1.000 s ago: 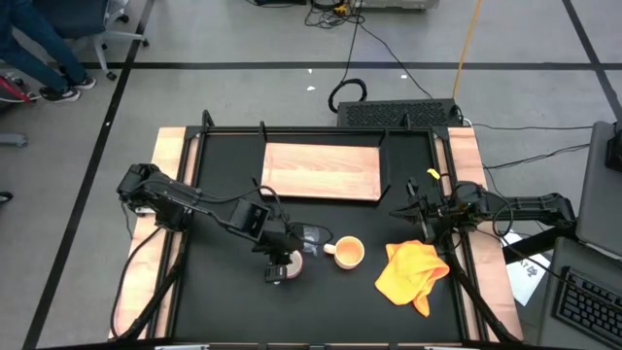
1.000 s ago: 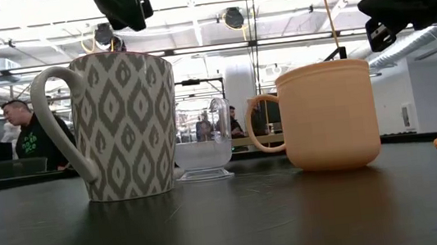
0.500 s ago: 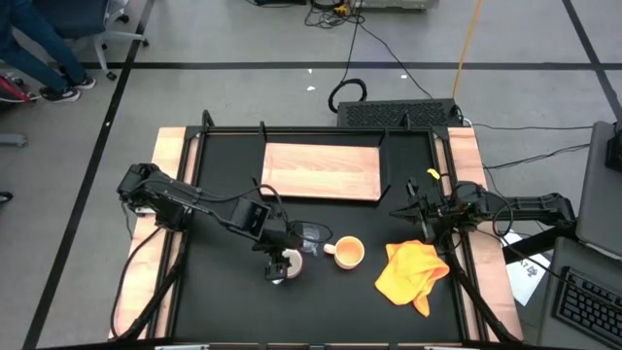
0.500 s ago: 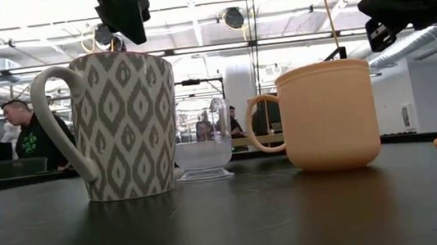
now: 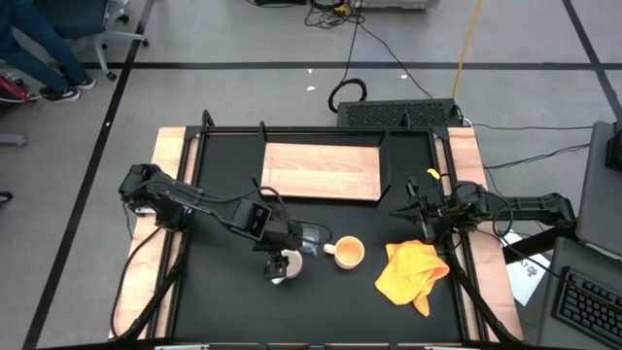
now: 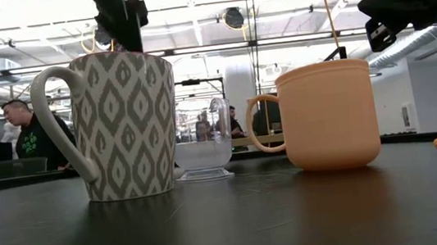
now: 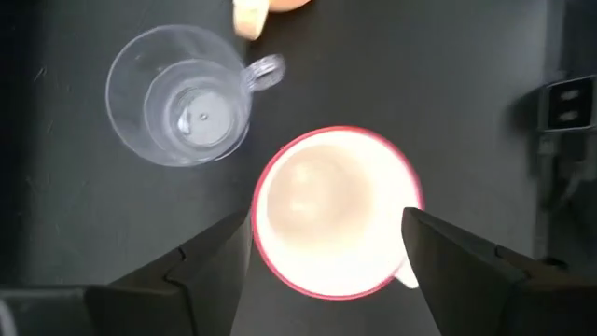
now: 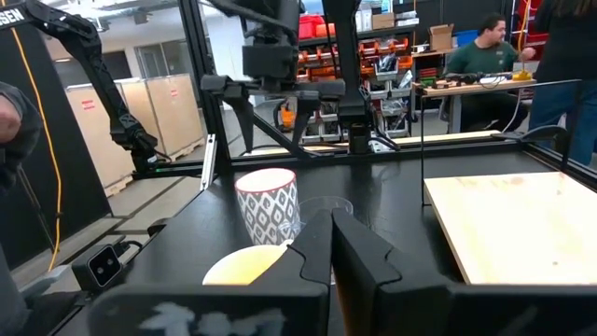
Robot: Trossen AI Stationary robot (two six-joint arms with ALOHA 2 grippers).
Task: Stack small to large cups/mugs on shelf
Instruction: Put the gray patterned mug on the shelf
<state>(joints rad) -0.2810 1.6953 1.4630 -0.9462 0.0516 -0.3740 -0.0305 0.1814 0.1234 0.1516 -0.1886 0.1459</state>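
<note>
The white patterned mug with a red rim stands upright on the black table. My left gripper hangs open just above it, pointing steeply down, one finger on each side of the rim; I see no touch. The clear glass cup and the orange-yellow mug stand upright close to the white mug's right. The light-wood shelf lies at the table's far side. My right gripper waits shut and level at the table's right side.
A yellow cloth lies crumpled at the near right of the table. Black frame posts stand at the table's far corners. People sit in the room beyond the table.
My left gripper has opened wide above the white mug and tipped a little further downward, staying over the same spot. The mugs, the glass cup and my right arm have kept still.
</note>
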